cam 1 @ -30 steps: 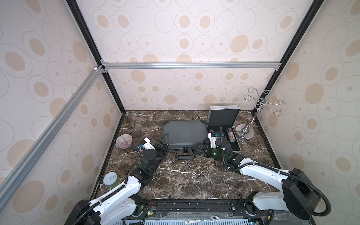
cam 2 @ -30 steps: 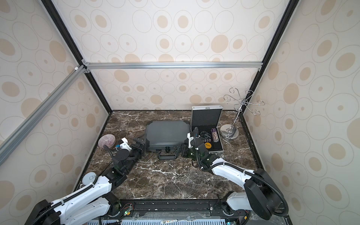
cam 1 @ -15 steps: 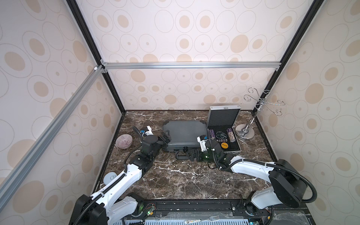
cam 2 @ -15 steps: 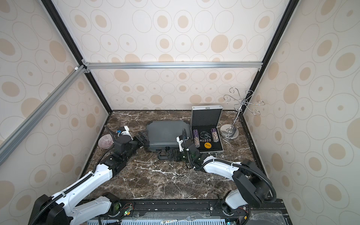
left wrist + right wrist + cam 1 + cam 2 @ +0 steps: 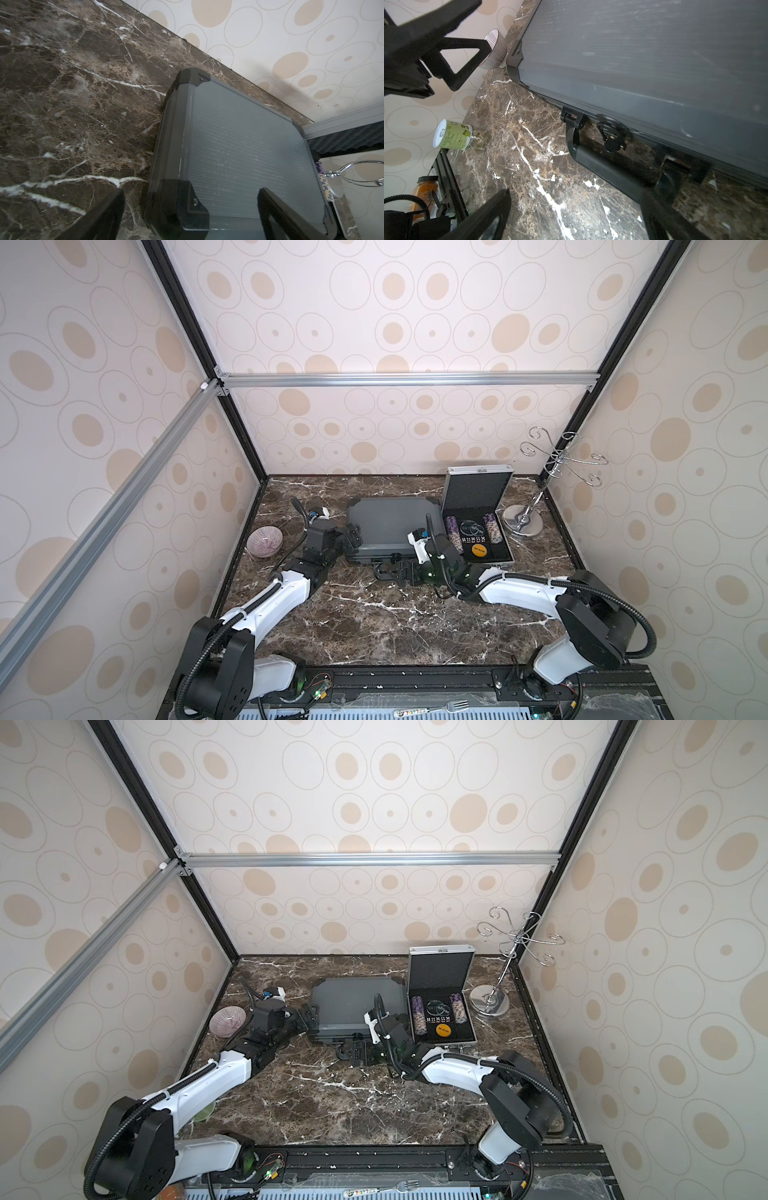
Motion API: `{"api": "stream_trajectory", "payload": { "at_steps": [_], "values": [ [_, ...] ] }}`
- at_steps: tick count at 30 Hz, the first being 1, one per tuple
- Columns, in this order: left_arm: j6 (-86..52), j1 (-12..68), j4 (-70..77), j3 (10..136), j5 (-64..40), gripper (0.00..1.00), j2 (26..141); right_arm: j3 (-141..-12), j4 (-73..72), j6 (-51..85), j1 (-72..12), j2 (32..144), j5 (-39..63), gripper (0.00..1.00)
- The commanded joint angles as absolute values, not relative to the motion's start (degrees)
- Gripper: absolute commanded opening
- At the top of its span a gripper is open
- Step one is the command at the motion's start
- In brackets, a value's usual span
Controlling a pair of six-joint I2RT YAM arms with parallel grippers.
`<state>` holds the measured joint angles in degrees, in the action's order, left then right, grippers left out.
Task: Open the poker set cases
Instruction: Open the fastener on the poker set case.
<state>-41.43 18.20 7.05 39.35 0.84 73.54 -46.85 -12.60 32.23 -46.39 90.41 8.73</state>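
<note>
two cases: grey [image 5: 386,522] closed, silver [image 5: 476,489] open; left end effector [image 5: 353,539], right end effector [image 5: 401,573] agape

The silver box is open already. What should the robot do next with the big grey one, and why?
Probably ease the right gripper onto the latch beside the handle and flip it. The dark grey case lies shut, both grippers' jaws stand open, and the left gripper sits at its corner.
</note>
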Motion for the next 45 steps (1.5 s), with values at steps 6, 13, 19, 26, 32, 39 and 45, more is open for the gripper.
{"api": "stream_trajectory", "payload": {
  "at_steps": [6,13,19,26,32,39,45],
  "values": [
    [-38.63,15.93,10.18,41.32,-4.8,1.0,79.67,-51.71,-9.33,29.45,-47.74,94.5,6.75,0.99],
    [-36.71,14.86,9.34,42.09,-5.11,0.98,83.03,-54.72,-7.54,28.66,-48.05,96.88,3.8,0.99],
    [-37.34,14.58,8.79,40.84,-4.61,0.94,84.9,-55.05,-6.42,28.92,-48.18,97.38,0.97,0.99],
    [-40.86,14.59,10.42,35.8,-4.31,0.92,84.0,-56.34,-5.6,28.83,-48.51,98.87,0.29,0.98],
    [-43.47,14.39,11.68,32.29,-4.22,0.92,84.75,-57.39,-5.87,28.82,-48.98,100.26,0.0,0.98],
    [-44.06,13.4,12.28,30.74,-3.41,0.92,84.29,-58.15,-7.52,28.7,-49.18,101.23,0.07,0.99],
    [-44.74,12.81,13.62,30.16,-4.55,0.92,84.42,-60.55,-7.56,27.12,-49.83,103.7,1.64,0.98]
  ]
}}
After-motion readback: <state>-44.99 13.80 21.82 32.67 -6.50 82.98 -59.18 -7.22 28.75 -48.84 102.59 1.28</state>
